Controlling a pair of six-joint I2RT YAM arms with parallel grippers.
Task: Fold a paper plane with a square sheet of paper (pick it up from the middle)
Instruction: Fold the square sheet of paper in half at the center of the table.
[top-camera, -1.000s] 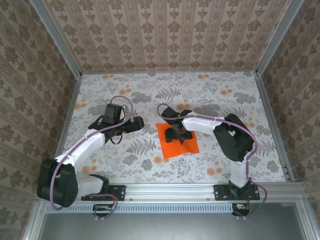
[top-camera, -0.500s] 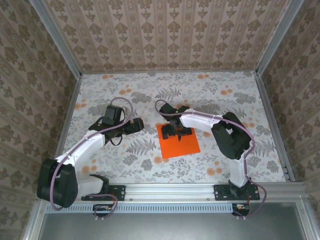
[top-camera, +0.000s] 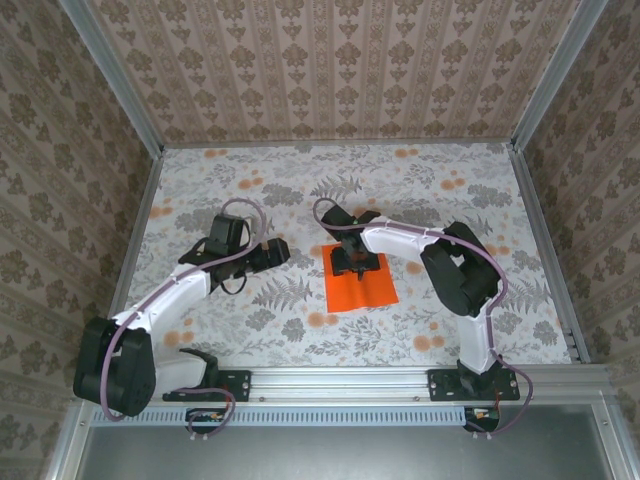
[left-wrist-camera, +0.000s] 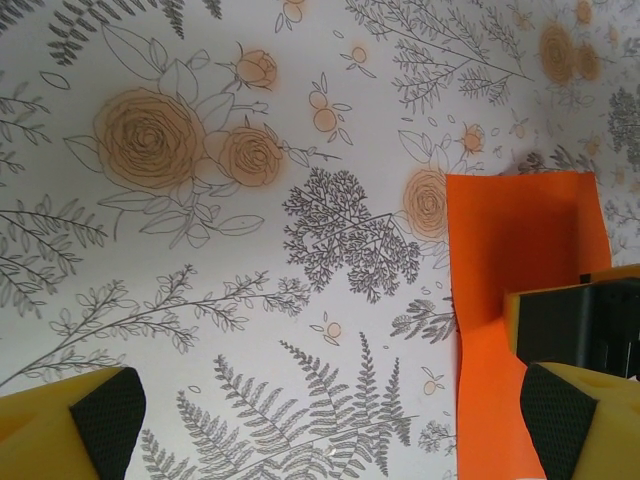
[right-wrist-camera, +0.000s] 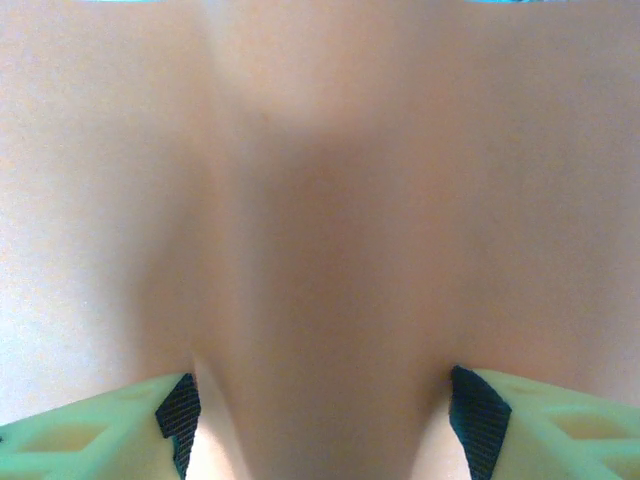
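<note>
**Right claw down on the orange sheet**

From above, the square sheet of paper (top-camera: 367, 293) lies mid-table (top-camera: 250, 190) with the right gripper (top-camera: 355, 264) planted on its far half. The right wrist view adds a hump of paper (right-wrist-camera: 320, 200) rising between the half-parted pads (right-wrist-camera: 180, 415). Whether they truly pinch it cannot be told. The left gripper (top-camera: 278, 250) hovers beside the sheet, spread wide and empty.
</note>
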